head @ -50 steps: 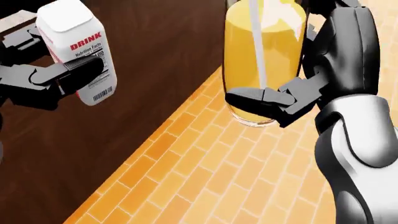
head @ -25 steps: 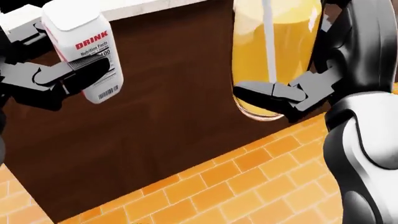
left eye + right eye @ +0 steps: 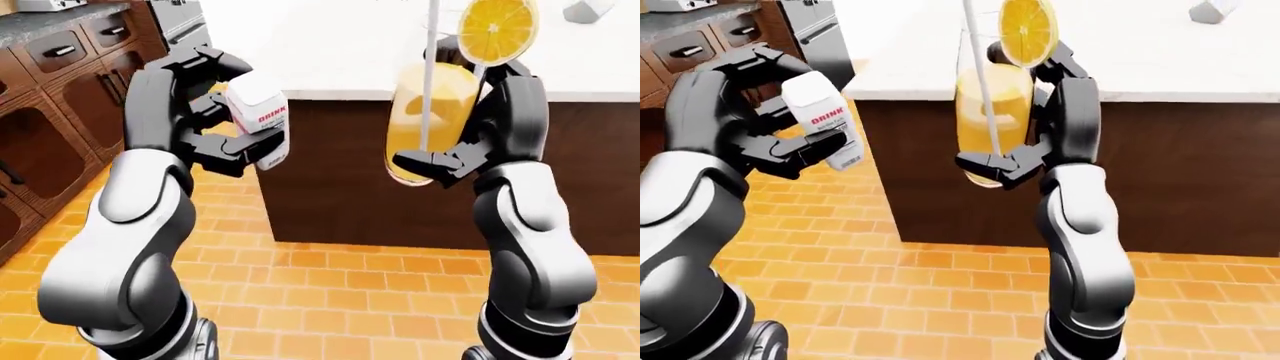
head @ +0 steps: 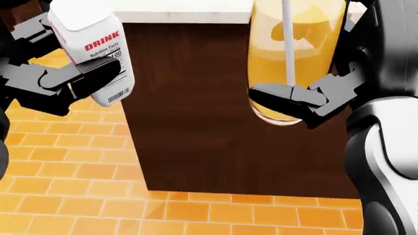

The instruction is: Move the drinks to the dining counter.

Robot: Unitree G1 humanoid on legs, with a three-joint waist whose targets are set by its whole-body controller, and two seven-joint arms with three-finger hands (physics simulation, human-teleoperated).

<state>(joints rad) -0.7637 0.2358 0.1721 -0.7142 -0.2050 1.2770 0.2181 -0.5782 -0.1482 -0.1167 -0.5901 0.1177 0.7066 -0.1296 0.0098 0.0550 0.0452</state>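
Both drinks are in hand, raised at chest height. L hand (image 3: pixel 225 139) is clenched round the white drink carton (image 3: pixel 260 127), held upright w/ a slight tilt; R hand (image 3: pixel 455 161) grips the juice glass (image 3: pixel 425 124) low on its body, fingers wrapped under and round it, straw and orange slice (image 3: pixel 497 30) at the top. The dining counter (image 3: pixel 340 56), white top on a dark wood base, lies some way ahead across the floor, out of reach, its top edge lower than the carton and the glass. Key relation: both items sit on the near side of the counter edge and are high enough to clear it. Next move probably needs a move up to the counter, then a reach across the top. Glass looks closer to the counter's edge in the eye views, so R may go first; keep it vertical, spill risk.
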